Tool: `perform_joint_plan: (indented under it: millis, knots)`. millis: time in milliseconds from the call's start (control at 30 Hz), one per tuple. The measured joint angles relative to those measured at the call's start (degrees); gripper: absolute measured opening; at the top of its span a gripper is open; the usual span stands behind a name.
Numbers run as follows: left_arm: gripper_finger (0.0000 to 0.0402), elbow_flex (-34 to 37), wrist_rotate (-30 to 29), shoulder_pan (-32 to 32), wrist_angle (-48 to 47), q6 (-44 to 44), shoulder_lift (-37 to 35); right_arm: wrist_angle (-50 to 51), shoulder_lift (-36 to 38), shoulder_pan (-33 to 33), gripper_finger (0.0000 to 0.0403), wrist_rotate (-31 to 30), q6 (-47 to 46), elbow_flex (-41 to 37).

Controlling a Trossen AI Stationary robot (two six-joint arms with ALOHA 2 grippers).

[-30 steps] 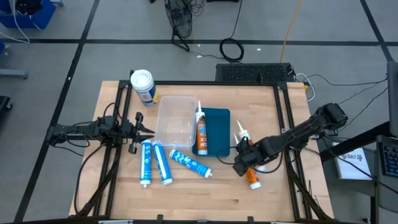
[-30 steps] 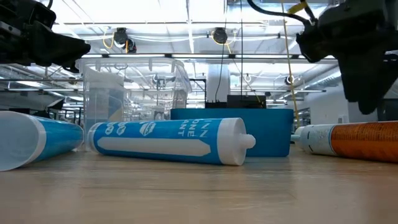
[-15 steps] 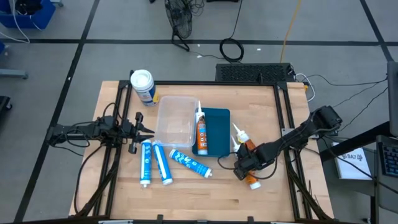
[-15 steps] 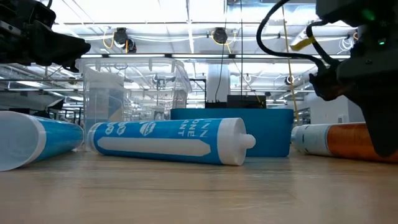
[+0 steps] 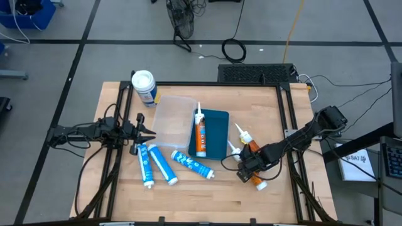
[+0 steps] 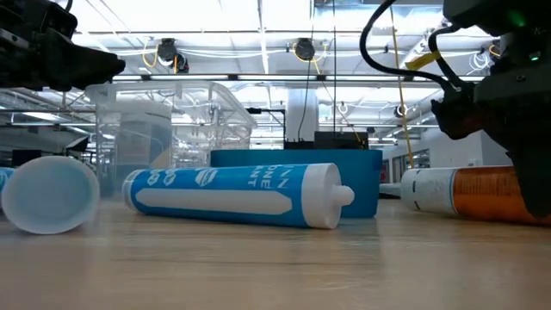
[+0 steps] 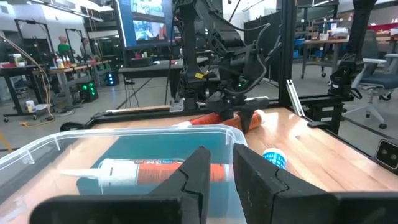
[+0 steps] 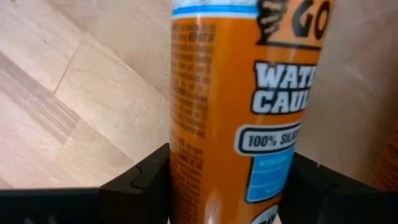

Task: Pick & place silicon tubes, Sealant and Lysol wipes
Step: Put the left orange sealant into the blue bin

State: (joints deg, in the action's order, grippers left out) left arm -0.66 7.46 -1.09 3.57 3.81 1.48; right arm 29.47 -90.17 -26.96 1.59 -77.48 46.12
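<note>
An orange sealant tube point(image 5: 252, 152) lies on the table at the right, and my right gripper point(image 5: 249, 166) is shut on it. A second orange tube point(image 5: 201, 130) lies on the blue tray point(image 5: 217, 135) beside the clear bin point(image 5: 173, 119). Three blue-and-white silicone tubes point(image 5: 163, 165) lie on the table near the front. The Lysol wipes canister point(image 5: 144, 86) stands upright at the far left. My left gripper point(image 5: 151, 131) is part open and empty, hovering level next to the bin's left wall point(image 7: 124, 134). My right gripper pinches the orange tube's body point(image 8: 186, 155) between its two fingers, one on each side, behind the tube's middle toward its flat rear end. The fingers come from above and lie across the tube. The tube point(image 6: 465, 194) lies on the table.
The rightmost blue tube point(image 6: 232, 194) lies diagonally across the front. A blue tube's open end point(image 6: 50, 194) faces the near edge. The black frame rails point(image 5: 292, 125) border the table's sides. Bare wood lies along the near edge point(image 5: 207, 201).
My right gripper has come down over the orange tube on the table's right. The clear bin and blue tray have turned and slid a little toward the table's left. The two leftmost blue tubes have turned; one now points its end at the near edge.
</note>
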Motion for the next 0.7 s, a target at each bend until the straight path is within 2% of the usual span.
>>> perform_joint_plan:
  millis: [267, 467, 600, 700]
  knots:
    - [0.0076, 0.0, 0.0, -0.02, 0.01, 0.0, 0.0, 0.27, 6.79, -2.66, 0.0201, -7.24, -5.54, -0.42]
    - [0.0076, 0.02, 0.0, 0.0, 0.01, 0.0, 0.02, -3.14, 12.84, -5.55, 0.0201, -14.4, -8.64, -0.37]
    - [0.0076, 0.0, 0.0, -0.02, 0.02, 0.0, 0.0, -9.75, 16.04, -6.52, 0.0201, -22.12, -5.04, -0.24]
    - [0.0076, 0.01, 0.0, 0.0, 0.02, 0.01, 0.0, -16.87, 17.25, -6.47, 0.0201, -27.96, 1.89, -0.19]
